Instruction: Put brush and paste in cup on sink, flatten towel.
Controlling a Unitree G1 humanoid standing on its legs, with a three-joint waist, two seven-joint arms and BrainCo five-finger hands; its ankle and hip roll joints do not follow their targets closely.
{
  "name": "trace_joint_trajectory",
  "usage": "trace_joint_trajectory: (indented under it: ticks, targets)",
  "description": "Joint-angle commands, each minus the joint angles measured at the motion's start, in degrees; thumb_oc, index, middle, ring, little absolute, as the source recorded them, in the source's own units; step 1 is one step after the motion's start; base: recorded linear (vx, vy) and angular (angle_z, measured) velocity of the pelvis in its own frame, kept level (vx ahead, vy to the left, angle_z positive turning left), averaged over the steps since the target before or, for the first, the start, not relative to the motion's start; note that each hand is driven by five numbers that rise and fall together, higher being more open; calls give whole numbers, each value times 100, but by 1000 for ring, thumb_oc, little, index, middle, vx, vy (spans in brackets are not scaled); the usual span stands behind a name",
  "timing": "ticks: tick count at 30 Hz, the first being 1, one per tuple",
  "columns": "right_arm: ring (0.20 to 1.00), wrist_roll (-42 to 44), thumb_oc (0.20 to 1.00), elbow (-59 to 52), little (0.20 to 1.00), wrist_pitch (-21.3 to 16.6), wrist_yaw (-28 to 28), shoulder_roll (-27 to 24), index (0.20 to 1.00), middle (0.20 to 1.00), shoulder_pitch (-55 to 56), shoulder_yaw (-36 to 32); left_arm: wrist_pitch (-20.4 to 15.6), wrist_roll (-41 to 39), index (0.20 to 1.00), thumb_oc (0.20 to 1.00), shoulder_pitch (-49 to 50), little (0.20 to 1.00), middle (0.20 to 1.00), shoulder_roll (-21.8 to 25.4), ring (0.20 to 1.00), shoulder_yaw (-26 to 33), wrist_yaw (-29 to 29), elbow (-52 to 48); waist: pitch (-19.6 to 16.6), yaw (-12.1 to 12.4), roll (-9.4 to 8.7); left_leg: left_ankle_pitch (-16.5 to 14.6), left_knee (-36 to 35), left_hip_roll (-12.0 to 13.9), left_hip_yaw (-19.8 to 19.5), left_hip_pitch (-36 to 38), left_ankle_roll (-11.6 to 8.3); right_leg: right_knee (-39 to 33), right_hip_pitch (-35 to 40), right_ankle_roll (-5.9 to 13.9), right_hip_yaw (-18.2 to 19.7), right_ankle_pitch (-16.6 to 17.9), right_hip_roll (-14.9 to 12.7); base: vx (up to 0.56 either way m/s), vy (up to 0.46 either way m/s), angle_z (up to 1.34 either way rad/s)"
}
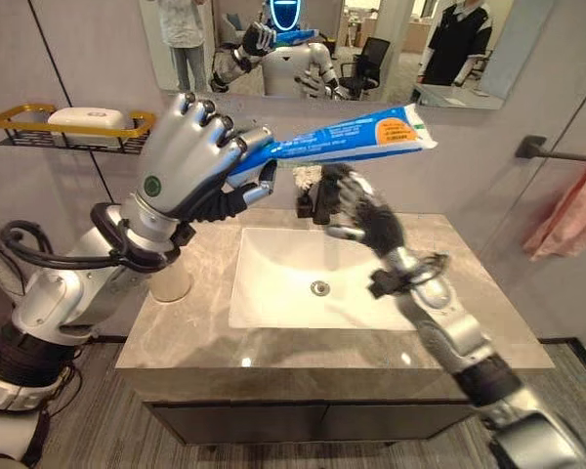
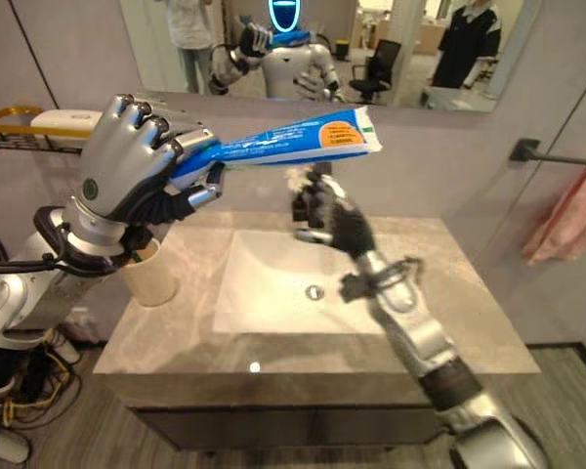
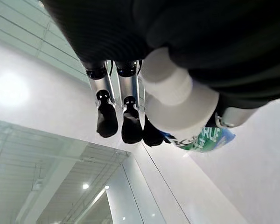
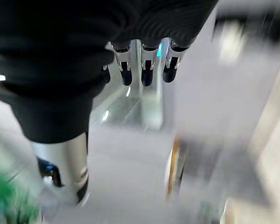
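1 yellow wire shelf [image 1: 20, 117] is hanging on the wall at the far left, carrying a white block [image 1: 83, 119]. Next to it the left hand [image 1: 181, 161] is hovering high above the counter [image 1: 176, 332], its fingers and thumb wrapping tightly round the cap end of the toothpaste tube [image 1: 352, 135]. The tube is lying almost level in the air, its flat tail pointing toward the robot's right and reaching over the back of the basin [image 1: 273, 283]. The label is showing blue with an orange patch near the tail and white lettering too small to make out; the left wrist view is showing the white cap [image 3: 177, 100] and a strip of green and blue print. 1 beige cup [image 2: 148, 276] is standing upright on the counter below this hand, just beside the basin. The right hand [image 1: 361, 210] is hanging over the rear of the basin; it is open and gripping nothing. At the far right 1 pink towel [image 1: 576, 210] is drooping bunched from a dark wall bar [image 1: 552, 151]. Above, the mirror [image 1: 391, 39] is reflecting 2 people standing.
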Motion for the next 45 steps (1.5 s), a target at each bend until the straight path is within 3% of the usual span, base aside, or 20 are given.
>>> trace_joint_trajectory:
  ticks: [1, 5, 15, 45]
  targets:
    - [1000, 582, 1000, -326, 1000, -557, 13, 141, 1000, 1000, -606, -108, 67, -414, 200, 200, -362, 200, 200, 9, 200, -151, 90, -101, -199, 33, -141, 268, 26, 38, -395, -410, -120, 7, 635, 538, -123, -358, -337, -5, 13, 6]
    - [1000, 1038, 1000, -488, 1000, -683, 22, 458, 1000, 1000, -724, -3, 7, -571, 200, 200, -149, 200, 200, -128, 200, -251, 112, -130, -167, 119, -209, 274, 26, 17, -448, -438, -117, 7, 650, 535, -201, -354, -366, -6, 8, 6]
    - [1000, 1414, 1000, -862, 1000, -819, 190, 519, 1000, 1000, -878, 130, -72, -839, 200, 200, 290, 200, 200, -233, 200, -267, 98, -68, -101, 205, -278, 304, 26, -18, -528, -496, -113, 7, 670, 533, -305, -357, -396, -3, 4, 4]
    - [1000, 1918, 1000, -1309, 1000, -1067, 25, 816, 1000, 1000, -654, -68, -166, -1337, 200, 200, 1314, 200, 200, -780, 200, -358, -142, 148, -104, 216, -254, 327, 26, -39, -568, -587, -66, 7, 581, 523, -335, -325, -427, -1, 1, 0]
